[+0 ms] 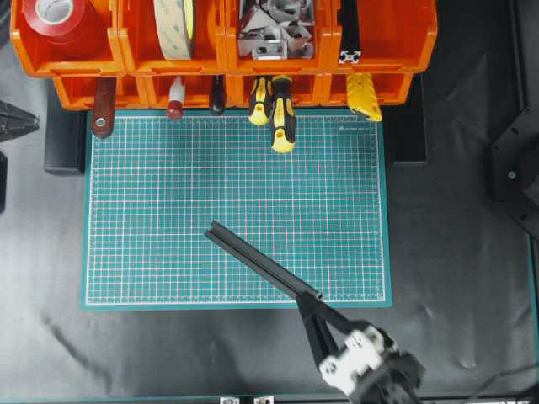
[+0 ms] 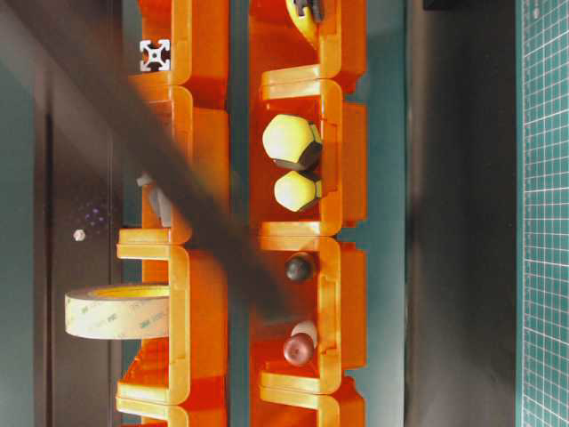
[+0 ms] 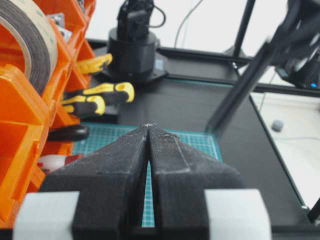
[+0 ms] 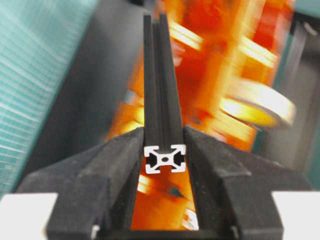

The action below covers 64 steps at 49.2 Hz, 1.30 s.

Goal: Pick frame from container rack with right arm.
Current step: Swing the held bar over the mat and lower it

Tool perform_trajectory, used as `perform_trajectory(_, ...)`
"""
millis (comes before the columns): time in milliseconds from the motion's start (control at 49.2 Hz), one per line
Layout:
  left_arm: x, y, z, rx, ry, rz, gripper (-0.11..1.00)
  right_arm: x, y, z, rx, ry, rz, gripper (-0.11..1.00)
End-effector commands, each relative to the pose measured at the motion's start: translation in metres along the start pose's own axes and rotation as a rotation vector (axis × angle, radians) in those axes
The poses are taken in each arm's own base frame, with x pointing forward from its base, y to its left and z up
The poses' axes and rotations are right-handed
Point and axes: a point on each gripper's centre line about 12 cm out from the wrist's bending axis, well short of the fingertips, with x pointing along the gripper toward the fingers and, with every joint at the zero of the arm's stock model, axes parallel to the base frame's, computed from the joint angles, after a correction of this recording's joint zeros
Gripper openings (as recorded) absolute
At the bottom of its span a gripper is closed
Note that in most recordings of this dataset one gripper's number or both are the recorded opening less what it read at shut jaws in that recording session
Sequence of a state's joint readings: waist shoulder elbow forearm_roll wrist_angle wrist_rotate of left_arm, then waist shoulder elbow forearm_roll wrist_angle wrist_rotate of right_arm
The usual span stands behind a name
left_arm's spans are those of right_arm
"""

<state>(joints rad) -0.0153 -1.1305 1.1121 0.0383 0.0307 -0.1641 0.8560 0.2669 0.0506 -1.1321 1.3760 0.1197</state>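
— Black cloth covers the table (image 1: 455,252) all round us; what do we have in the right gripper (image 1: 310,296)?

— We have its two fingers clamped on the frame (image 1: 253,263), one on each side of the bar's near end. From the right wrist we see the square cut end (image 4: 165,159) seated between the pads.

— Where does the bar lie?

— It reaches from the near right corner of the green cutting mat (image 1: 168,210) slantwise toward the mat's middle, well apart from the container rack (image 1: 387,46) at the far edge.

— And open room?

— Most of the mat is bare around the bar. Screwdrivers (image 1: 282,118) overhang its far edge. Our left gripper (image 3: 148,150) has its jaws together, holding nothing
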Motion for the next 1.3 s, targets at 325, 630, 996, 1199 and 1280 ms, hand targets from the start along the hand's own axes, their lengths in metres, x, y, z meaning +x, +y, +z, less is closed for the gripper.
perform_trajectory(325, 0.0, -0.002, 0.015, -0.003, -0.037, -0.003, 0.0, 0.077, 0.026, -0.026, 0.122, -0.038, 0.105, 0.26)
perform_trajectory(630, 0.0, 0.002, 0.012, 0.0, -0.019, 0.018, 0.0, 0.144, 0.039, -0.038, 0.163, -0.005, 0.182, 0.26)
perform_trajectory(996, -0.004, 0.004, 0.011, 0.004, -0.001, 0.03, 0.0, 0.153, 0.075, -0.024, 0.123, -0.071, 0.275, 0.26)
perform_trajectory(1199, -0.004, 0.003, 0.012, 0.009, -0.004, 0.03, 0.0, 0.145, 0.079, -0.011, 0.151, -0.126, 0.321, 0.26)
perform_trajectory(1280, -0.005, 0.003, 0.012, 0.009, -0.005, 0.029, 0.0, 0.142, 0.08, -0.007, 0.155, -0.141, 0.327, 0.26)
